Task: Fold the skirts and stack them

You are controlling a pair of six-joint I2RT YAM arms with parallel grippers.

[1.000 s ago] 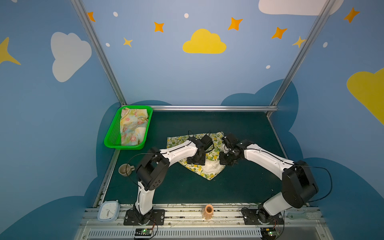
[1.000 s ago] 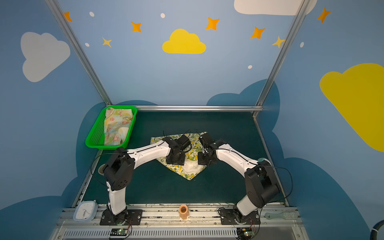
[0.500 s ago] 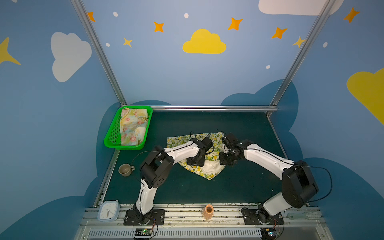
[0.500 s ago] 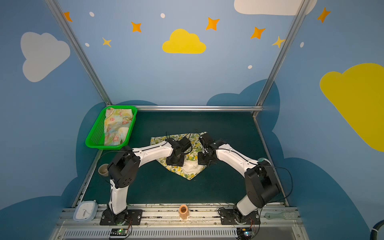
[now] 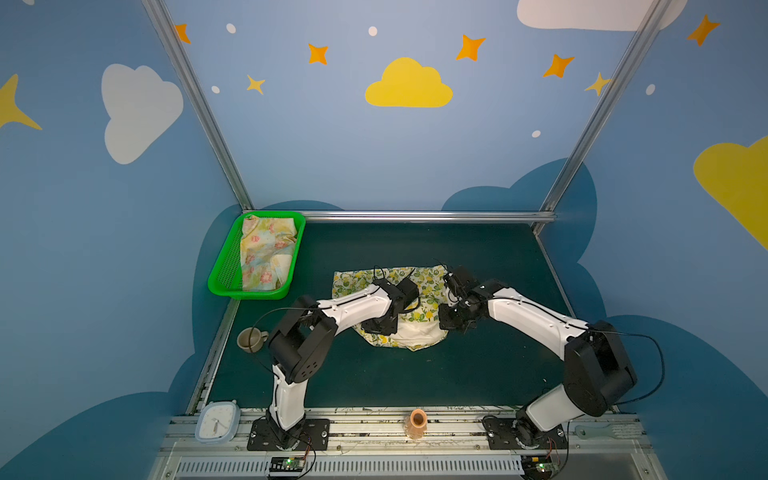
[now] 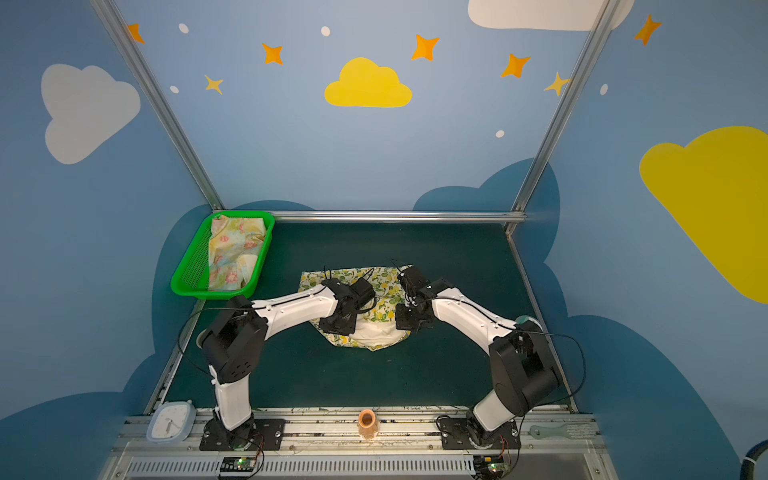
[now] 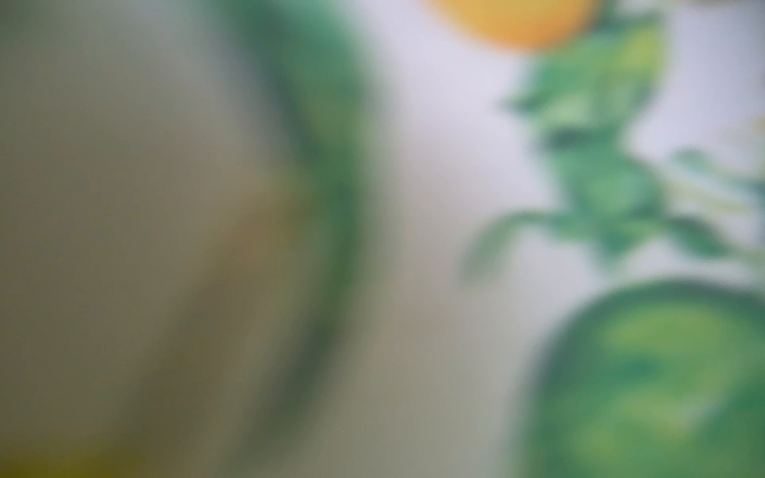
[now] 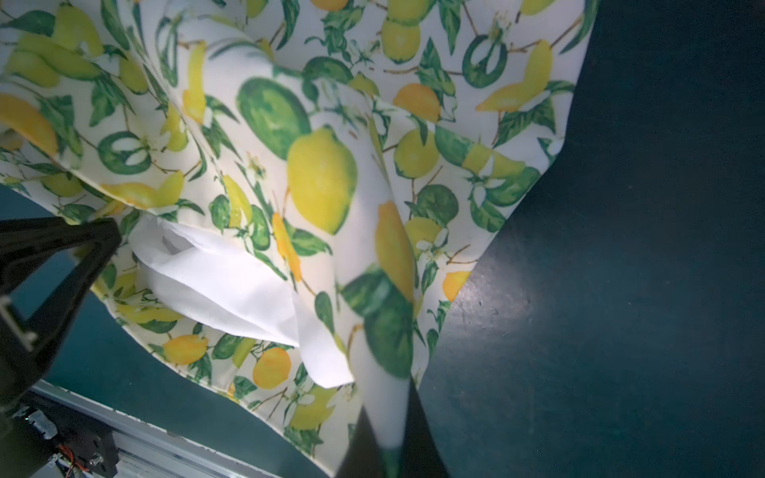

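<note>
Right wrist view, at the right gripper: pinched shut on a lifted edge of the lemon skirt.
At the left gripper, low on the same skirt on the table: cannot tell whether closed on cloth or only pressing, with the left wrist view all blurred print. Likely to skew or bunch the fold if pulled with that side loose; likely to drag more white lining out past the hem. Farther off, the flowered skirt folded fairly flat in the basket at the far left, well apart.
</note>
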